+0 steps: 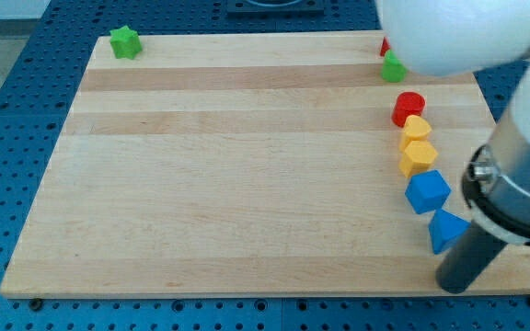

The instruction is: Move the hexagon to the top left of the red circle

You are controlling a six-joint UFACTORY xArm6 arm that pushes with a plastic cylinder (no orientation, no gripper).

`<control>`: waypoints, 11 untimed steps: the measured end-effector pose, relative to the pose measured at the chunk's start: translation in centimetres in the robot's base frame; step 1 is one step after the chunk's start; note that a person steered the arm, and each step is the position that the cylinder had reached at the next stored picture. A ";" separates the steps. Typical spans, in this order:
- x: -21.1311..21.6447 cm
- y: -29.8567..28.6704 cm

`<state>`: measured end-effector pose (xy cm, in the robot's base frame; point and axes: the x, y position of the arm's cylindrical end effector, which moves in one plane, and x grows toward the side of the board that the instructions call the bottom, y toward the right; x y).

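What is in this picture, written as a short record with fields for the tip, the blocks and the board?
tip: my tip sits at the view's bottom right, just below the blue triangle
target block: yellow hexagon
reference: red circle, above the hexagon, with a yellow block between
other blocks: blue cube; green block; green star top left
surface: wooden board

So the arm comes in from the view's right side, a big white shell blurring out the top right corner with a grey-white cylinder segment below it. Under that there's a black collar ring, and the dark rod sticks out of it, slanting down toward the view's left. My tip [453, 281] sits near the view's bottom right, looks like it's touching the surface, though it's pretty blurry.
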<state>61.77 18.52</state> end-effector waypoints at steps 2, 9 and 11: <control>-7.2 11.9; -18.9 -5.2; -21.0 -11.7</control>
